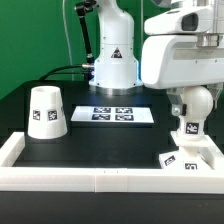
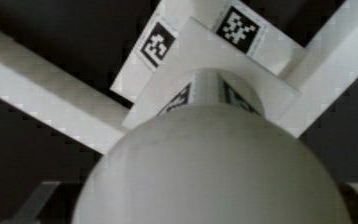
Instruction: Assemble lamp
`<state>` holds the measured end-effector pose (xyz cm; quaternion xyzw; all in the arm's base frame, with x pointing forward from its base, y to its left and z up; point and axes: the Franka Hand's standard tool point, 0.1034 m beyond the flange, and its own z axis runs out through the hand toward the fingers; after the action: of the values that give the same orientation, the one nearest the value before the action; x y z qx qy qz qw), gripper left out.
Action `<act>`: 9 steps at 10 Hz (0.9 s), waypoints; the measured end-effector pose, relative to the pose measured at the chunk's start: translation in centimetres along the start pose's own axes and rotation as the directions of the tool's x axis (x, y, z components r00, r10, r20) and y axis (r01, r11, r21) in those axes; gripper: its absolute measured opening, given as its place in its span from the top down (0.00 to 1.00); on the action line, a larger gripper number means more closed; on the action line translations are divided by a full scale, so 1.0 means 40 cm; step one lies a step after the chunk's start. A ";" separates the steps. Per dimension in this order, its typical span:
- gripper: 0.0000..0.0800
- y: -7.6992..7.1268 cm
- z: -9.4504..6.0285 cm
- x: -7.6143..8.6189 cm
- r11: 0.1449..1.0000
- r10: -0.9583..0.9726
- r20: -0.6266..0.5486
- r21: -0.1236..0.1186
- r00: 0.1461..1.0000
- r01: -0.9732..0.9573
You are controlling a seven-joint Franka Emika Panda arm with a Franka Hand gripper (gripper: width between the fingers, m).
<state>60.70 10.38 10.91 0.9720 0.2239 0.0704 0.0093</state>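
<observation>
Nearest us is the white rail (image 1: 80, 178) along the desk (image 1: 95, 140) edge. The lamp base (image 1: 185, 158) sits just behind it, tucked in the rail corner on the exterior view's right, tags up. The bulb (image 1: 188, 127) is directly over the base, upright with its tagged stem down. We can't tell if the stem touches the base.

The gripper (image 1: 193, 100) comes down from above and the fingers (image 2: 43, 203) are clamped on the bulb's round head. In the wrist view that head (image 2: 202, 160) fills much of the frame's lower half, with the base (image 2: 211, 40) beyond it.

The shade (image 1: 45, 110) stands wide end down on the exterior view's left, well apart from the rest. Further back at center, the marker board (image 1: 120, 115) lies flat. The arm's pedestal (image 1: 112, 62) is behind that.
</observation>
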 end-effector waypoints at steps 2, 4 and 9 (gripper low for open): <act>0.28 0.005 -0.001 0.000 0.989 0.151 -0.002 -0.002 0.989 -0.151; 0.28 0.009 0.000 -0.002 0.969 0.248 -0.001 -0.003 0.969 -0.248; 0.28 0.020 0.002 -0.009 0.832 0.555 0.001 -0.003 0.832 -0.555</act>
<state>60.74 9.50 10.81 0.9953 -0.0675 0.0693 -0.0102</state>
